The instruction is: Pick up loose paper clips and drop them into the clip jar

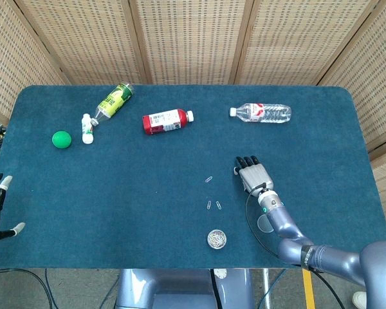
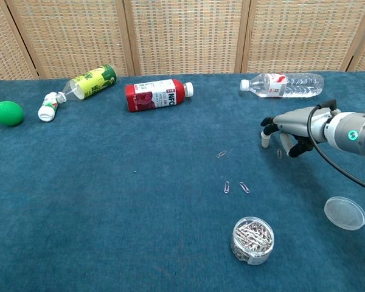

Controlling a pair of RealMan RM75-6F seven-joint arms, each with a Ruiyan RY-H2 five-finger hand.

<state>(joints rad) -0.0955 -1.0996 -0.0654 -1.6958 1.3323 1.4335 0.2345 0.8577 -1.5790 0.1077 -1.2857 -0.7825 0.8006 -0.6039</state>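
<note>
Your right hand (image 2: 292, 131) has a silver shell and black fingers; its grey-blue forearm carries a green indicator light and a looping black cable

The right hand (image 2: 292, 131) hovers palm down just above the blue cloth (image 2: 109, 207), fingers loosely curled, holding nothing visible. One paper clip (image 2: 279, 153) lies right under its fingertips. Another clip (image 2: 221, 154) lies to its left, and a pair of clips (image 2: 236, 187) sits nearer the camera. The open jar (image 2: 252, 239) of clips stands below-left of the hand, its lid (image 2: 345, 212) below-right.
</note>
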